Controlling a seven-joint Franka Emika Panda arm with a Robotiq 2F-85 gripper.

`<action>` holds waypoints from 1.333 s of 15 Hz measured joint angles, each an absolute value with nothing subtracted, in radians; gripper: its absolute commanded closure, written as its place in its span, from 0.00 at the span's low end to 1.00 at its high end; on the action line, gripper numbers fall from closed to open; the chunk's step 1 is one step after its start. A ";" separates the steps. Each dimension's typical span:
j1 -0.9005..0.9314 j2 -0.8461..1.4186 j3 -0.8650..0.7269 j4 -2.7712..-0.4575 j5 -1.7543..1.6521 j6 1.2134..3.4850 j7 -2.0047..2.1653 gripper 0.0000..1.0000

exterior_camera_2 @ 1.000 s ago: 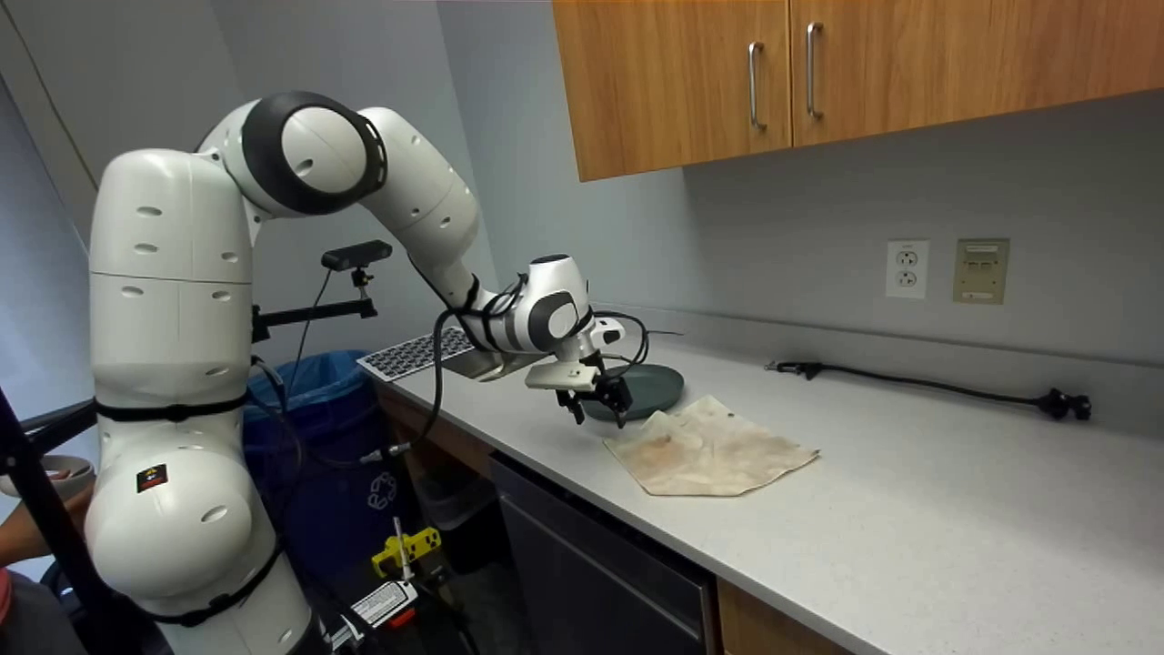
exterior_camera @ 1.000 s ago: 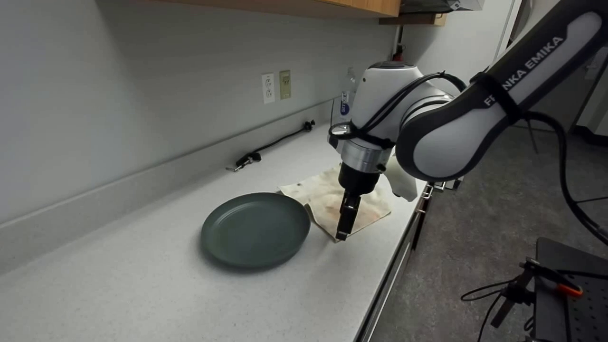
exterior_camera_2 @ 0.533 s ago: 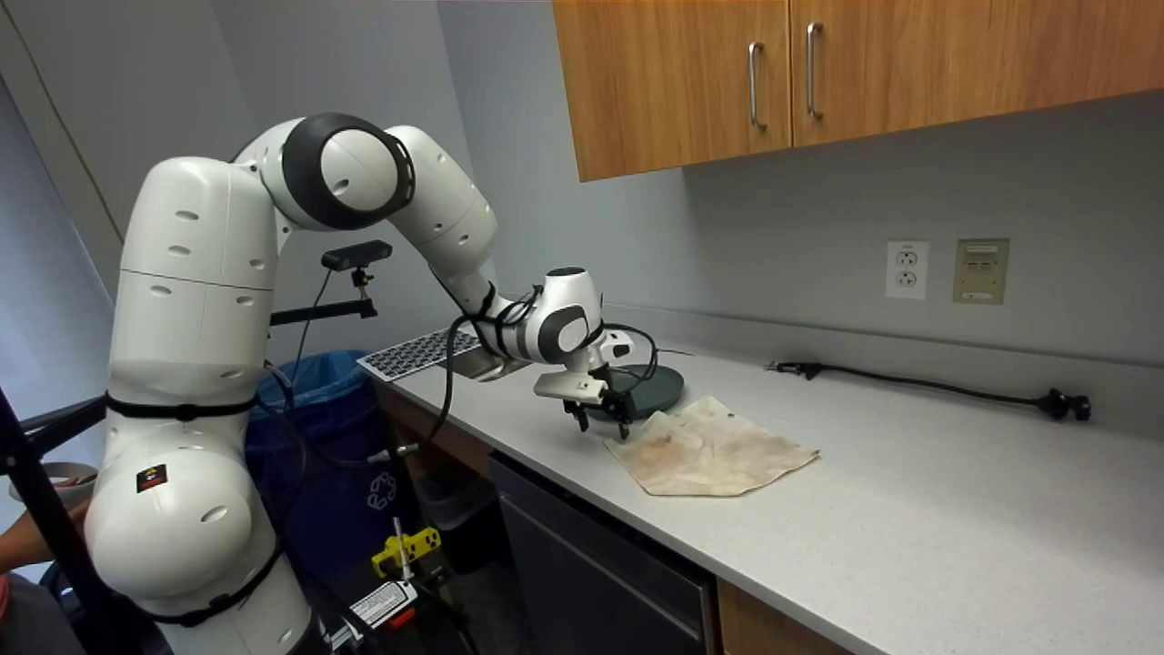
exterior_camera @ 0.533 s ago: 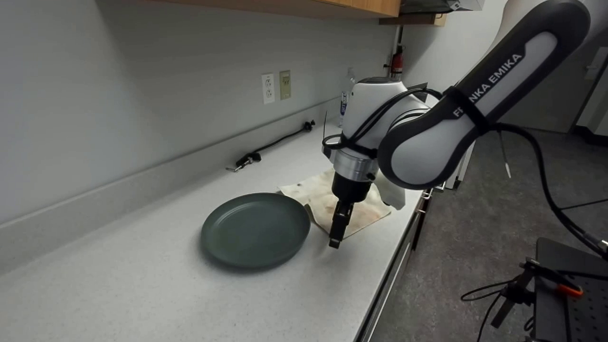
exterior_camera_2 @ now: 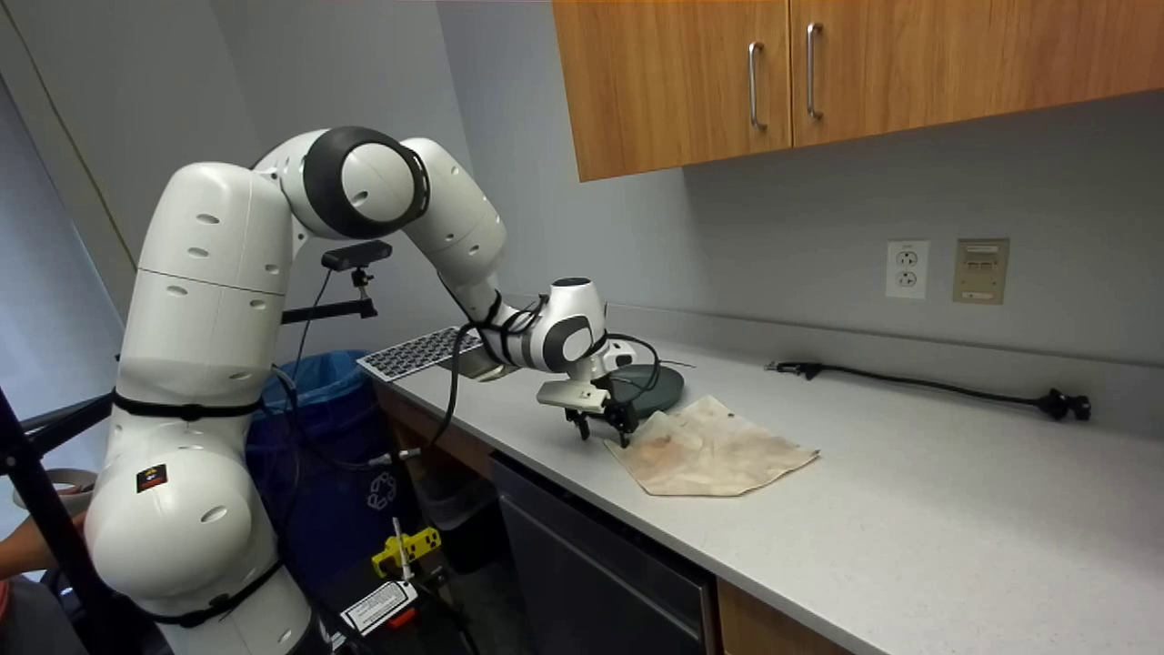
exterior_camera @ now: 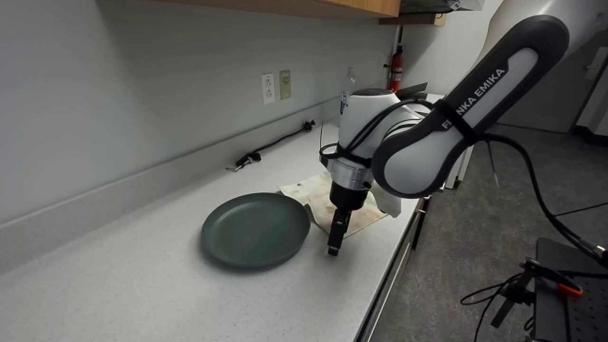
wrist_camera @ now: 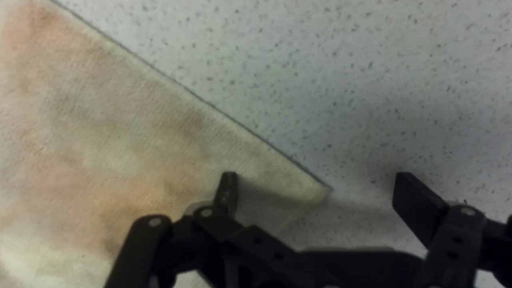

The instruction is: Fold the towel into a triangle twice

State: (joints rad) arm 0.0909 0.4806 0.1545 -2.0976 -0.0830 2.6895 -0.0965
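The towel [exterior_camera_2: 714, 455], a cream-beige cloth with faint brownish stains, lies spread and slightly wrinkled on the counter. In an exterior view my gripper hides part of the towel [exterior_camera: 313, 192]. Low at one corner of it, my gripper [exterior_camera_2: 604, 440] points downward with its jaws wide apart. In the wrist view one corner of the towel [wrist_camera: 120, 132] reaches into the gap of the gripper [wrist_camera: 316, 176]. One finger [wrist_camera: 228, 192] stands over the cloth, while the opposite finger [wrist_camera: 416, 204] is above bare counter. Whether the fingertips touch the surface I cannot tell.
A dark green plate [exterior_camera: 256, 230] sits right beside the towel, close to the gripper. Along the wall lies a black cable [exterior_camera_2: 928, 384]. The counter's front edge [exterior_camera: 387, 280] runs near the arm. A plastic bottle [exterior_camera: 349, 83] stands farther back.
My gripper has come down toward the counter at the towel's corner, and the arm has leaned forward. The jaws stay wide. Towel and plate have not moved.
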 measured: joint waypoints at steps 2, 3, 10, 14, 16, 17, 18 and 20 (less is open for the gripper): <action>0.091 0.483 0.154 -2.093 -0.083 2.689 -0.096 0.32; 0.090 0.483 0.154 -2.090 -0.083 2.689 -0.096 0.42; 0.087 0.482 0.153 -2.075 -0.063 2.689 -0.096 0.95; 0.086 0.480 0.150 -2.073 -0.062 2.688 -0.095 0.97; 0.086 0.478 0.149 -2.074 -0.060 2.678 -0.095 0.97; 0.086 0.474 0.151 -2.075 -0.057 2.666 -0.095 0.97; 0.086 0.467 0.153 -2.077 -0.053 2.648 -0.095 0.97; 0.085 0.446 0.163 -2.085 -0.033 2.593 -0.102 0.97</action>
